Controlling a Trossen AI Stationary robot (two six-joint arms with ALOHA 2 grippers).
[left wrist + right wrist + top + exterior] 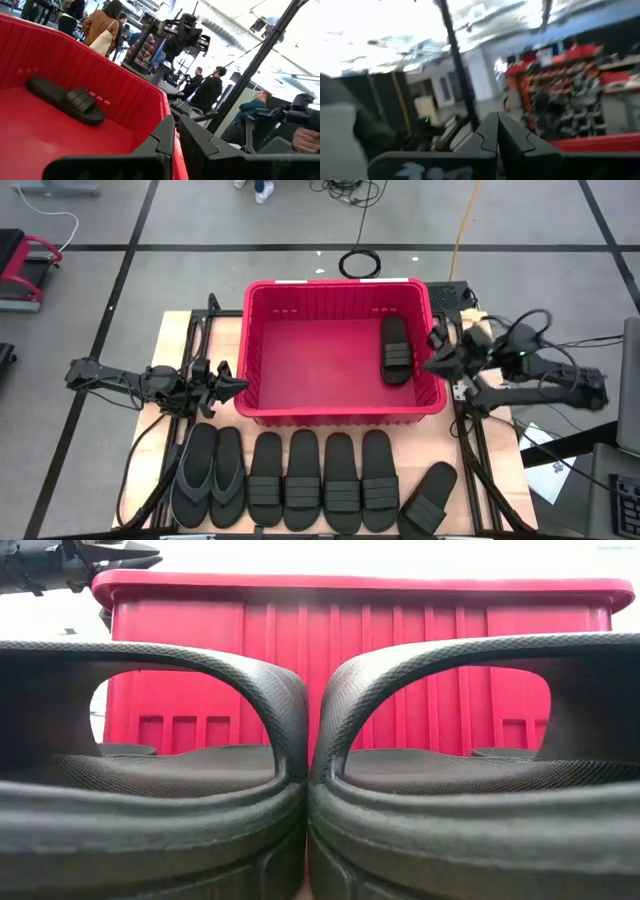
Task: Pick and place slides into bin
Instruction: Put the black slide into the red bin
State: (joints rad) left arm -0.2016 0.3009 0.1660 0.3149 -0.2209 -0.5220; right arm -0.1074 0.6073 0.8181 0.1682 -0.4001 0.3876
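Note:
The red bin (262, 350) stands at the table's middle, and one black slide (395, 350) lies flat on its floor by the right wall, also seen in the left wrist view (67, 100). Several more slides (322, 480) lie side by side along the near edge, with two flip-flops (210, 475) at the left end and one slide (430, 498) askew at the right end. My left gripper (232, 384) hovers shut just outside the bin's left wall, at rim height (125, 554). My right gripper (430, 364) is shut above the bin's right rim, holding nothing.
In the low view two slides (150, 790) fill the foreground with the bin's near wall (400, 670) behind them. Cables (358, 262) lie on the floor beyond the table. People stand in the room past the bin (102, 27).

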